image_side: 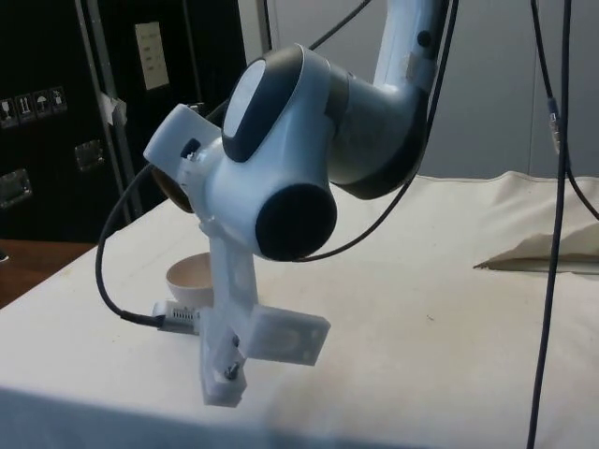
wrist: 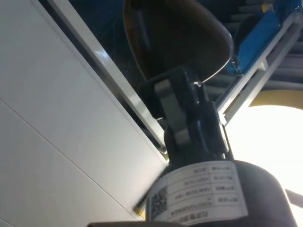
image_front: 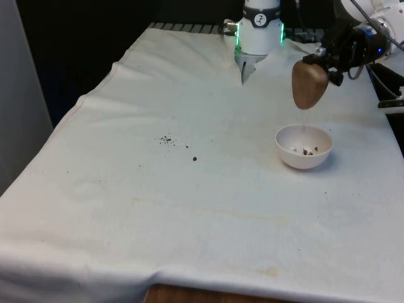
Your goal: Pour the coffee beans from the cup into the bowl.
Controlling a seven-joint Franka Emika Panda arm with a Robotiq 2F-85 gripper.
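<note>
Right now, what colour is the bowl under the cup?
White; the bowl shows best in the front view, a few dark beans inside.

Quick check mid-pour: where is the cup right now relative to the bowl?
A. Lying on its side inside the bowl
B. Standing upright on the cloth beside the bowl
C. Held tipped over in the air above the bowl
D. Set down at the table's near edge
C: in the front view the brown cup hangs tipped in the gripper above the white bowl, which holds a few beans.
</note>
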